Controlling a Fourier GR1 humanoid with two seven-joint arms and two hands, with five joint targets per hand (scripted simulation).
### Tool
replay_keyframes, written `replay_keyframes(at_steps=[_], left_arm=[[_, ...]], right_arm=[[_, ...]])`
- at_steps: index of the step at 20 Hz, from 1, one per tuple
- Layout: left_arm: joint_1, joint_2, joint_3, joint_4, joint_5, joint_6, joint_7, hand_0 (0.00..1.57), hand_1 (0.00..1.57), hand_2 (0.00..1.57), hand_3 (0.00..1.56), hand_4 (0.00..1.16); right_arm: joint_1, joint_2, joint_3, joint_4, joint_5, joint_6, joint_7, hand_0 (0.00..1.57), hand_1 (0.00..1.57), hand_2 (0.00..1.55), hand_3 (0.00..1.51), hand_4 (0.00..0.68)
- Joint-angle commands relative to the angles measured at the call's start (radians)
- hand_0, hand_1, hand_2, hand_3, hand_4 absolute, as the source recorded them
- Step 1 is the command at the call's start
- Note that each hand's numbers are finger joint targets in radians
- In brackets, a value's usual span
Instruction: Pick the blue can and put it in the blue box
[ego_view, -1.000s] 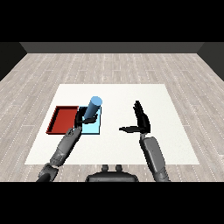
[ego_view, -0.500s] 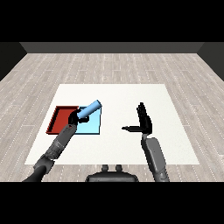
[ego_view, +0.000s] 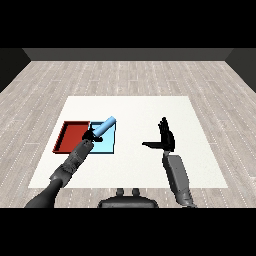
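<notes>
The blue can (ego_view: 105, 126) leans steeply to the right over the light blue tray (ego_view: 106, 145), with its lower end in my left hand (ego_view: 91, 134). The fingers of that hand curl round the can's base. I cannot tell whether the can touches the tray floor. My right hand (ego_view: 166, 139) is raised over the bare table to the right of the trays, with its fingers straight and upright, its thumb stretched out to the left, and nothing in it.
A red tray (ego_view: 71, 136) lies directly left of the light blue one, sharing an edge with it. The white table (ego_view: 130, 107) extends behind and to the right of both trays.
My left hand has stayed roughly in place over the light blue tray. The can has tipped from nearly upright to a steep rightward lean. My right hand has barely shifted.
</notes>
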Motion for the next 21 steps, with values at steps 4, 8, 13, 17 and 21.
replay_keyframes(at_steps=[4,8,13,17,21], left_arm=[[-0.028,-0.05,0.007,0.121,0.0,-0.219,-0.013,1.46,1.46,1.34,0.13,0.62],[-0.002,-0.057,0.011,0.157,0.003,-0.377,-0.057,0.0,0.0,0.0,0.0,0.0],[0.001,-0.037,0.134,0.107,0.09,0.092,-0.1,0.0,0.0,0.0,0.0,0.0],[0.011,-0.006,0.201,-0.041,0.136,0.328,-0.306,0.0,0.0,0.0,0.0,0.0],[0.056,-0.052,0.286,-0.274,0.224,0.283,-0.605,0.0,0.0,0.0,0.0,0.0]], right_arm=[[-0.024,-0.004,-0.041,0.068,-0.014,-0.002,-0.023,0.0,0.0,0.0,0.0,0.0],[-0.012,-0.01,-0.039,0.072,-0.022,0.027,-0.049,0.0,0.0,0.0,0.0,0.0],[0.008,-0.011,-0.039,0.046,-0.005,0.009,-0.07,0.0,0.0,0.0,0.0,0.0],[-0.002,-0.024,-0.019,0.06,0.017,0.024,-0.072,0.0,0.0,0.0,0.0,0.0],[0.018,-0.079,-0.017,0.061,0.033,0.063,-0.074,0.0,0.0,0.0,0.0,0.0]])
